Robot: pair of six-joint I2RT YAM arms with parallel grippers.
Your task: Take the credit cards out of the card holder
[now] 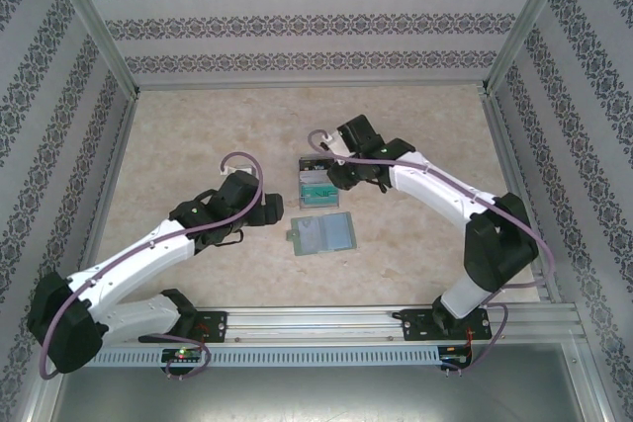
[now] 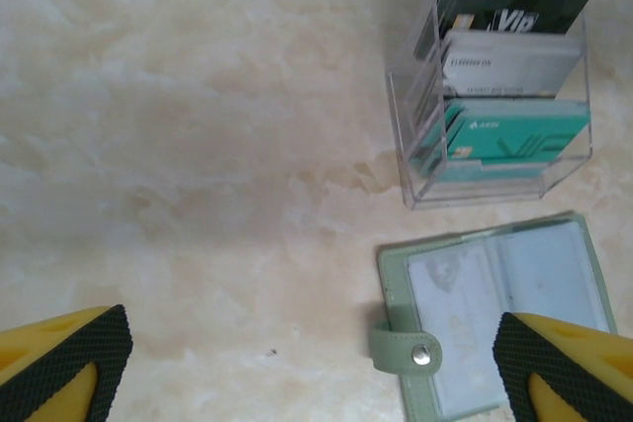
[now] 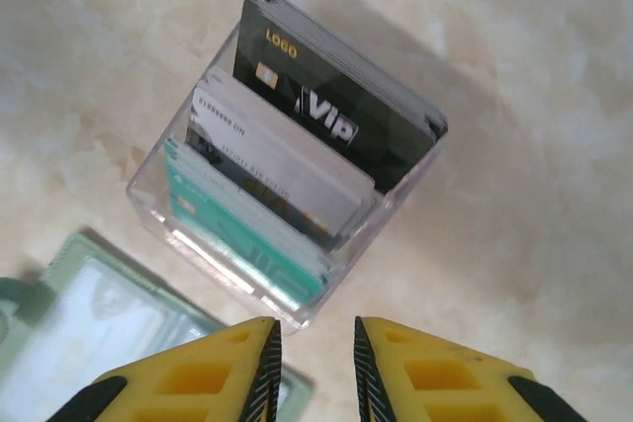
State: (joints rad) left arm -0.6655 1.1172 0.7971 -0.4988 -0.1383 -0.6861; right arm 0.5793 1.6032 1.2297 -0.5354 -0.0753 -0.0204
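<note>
Teal, white and dark cards (image 3: 287, 165) stood in a clear stand (image 3: 213, 269) beside the open wallet (image 2: 504, 313), its sleeves seemingly empty. Right claw (image 3: 316, 345) hovered close by, slightly parted, empty; left claw (image 2: 312, 353) gaped wide, empty. Best to rise straight, not brushing the card tops.

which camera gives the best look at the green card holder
Left wrist: the card holder lies open, with its snap tab and glossy sleeves clear. Top external shows it whole but small; right wrist catches a corner.
</note>
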